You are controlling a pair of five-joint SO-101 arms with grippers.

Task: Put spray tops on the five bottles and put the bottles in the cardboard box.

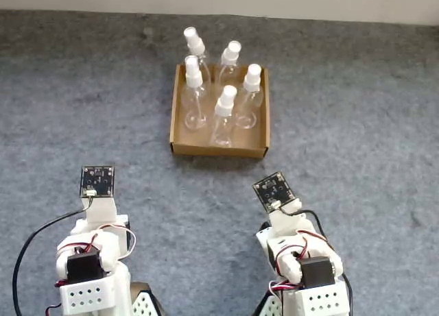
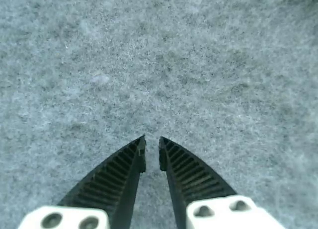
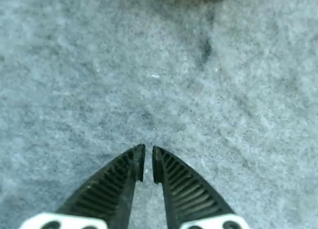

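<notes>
There are five bottles (image 1: 221,127), and all five stand up inside the cardboard box (image 1: 218,150). The box sits on the grey fuzzy counter (image 1: 82,96) toward the far side, well away from the arms. The bottles are see-through. All five have white spray tops (image 1: 226,100) on them, one top on each bottle. Two bottles are at the back of the box, two are in the middle and one is at the front, all packed close together. There is one box, and it is brown and low with an open top. Two arms sit at the near edge of the counter, the left arm (image 1: 92,261) and the right arm (image 1: 302,258). Both are white with black parts and thin wires. Each arm has one tool, so there are two tools. The left tool (image 2: 152,152) points at the bare grey counter. Its two black fingers are almost together, with just a thin gap at the tips, and they hold nothing. The right tool (image 3: 148,162) looks the same, with two black fingers nearly together and nothing in them, over the grey counter. A small brown corner of the box shows far ahead of the right tool
</notes>
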